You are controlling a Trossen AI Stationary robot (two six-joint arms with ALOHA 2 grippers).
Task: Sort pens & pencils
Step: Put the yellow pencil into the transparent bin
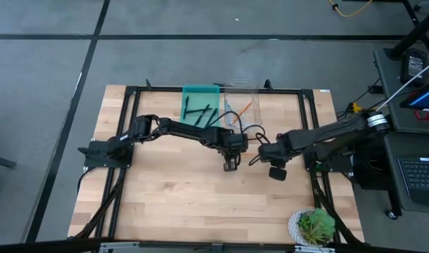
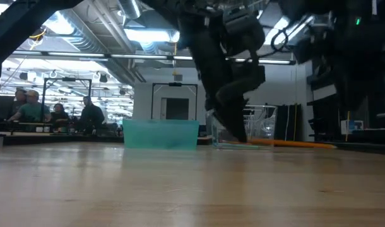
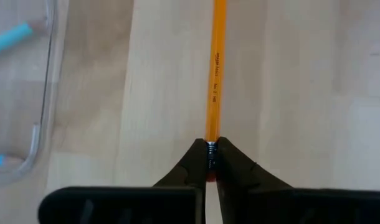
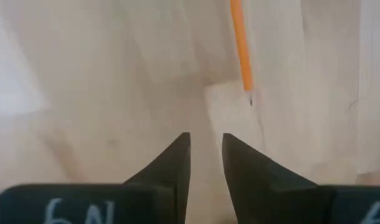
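**Table stock: one orange pencil in the left gripper**

- Left gripper [image 3: 210, 163]: we record it near mid-table, fingers closed on the eraser end of an orange pencil [image 3: 215, 68], which runs out flat over the wood.
- Right gripper [image 4: 206, 155]: we list it just right of the left one, over bare wood, fingers slightly parted and holding nothing; the orange pencil's sharpened tip [image 4: 242, 50] lies just ahead of it.
- Teal tray [image 1: 200, 102]: far side of the table; we count black pens [image 1: 198, 112] lying in it.
- Clear tray [image 1: 240, 98]: just right of the teal one; we note an orange pencil [image 1: 244, 107] and a light-blue pencil [image 1: 231, 109] inside.
- Potted plant [image 1: 314, 226]: near right corner.
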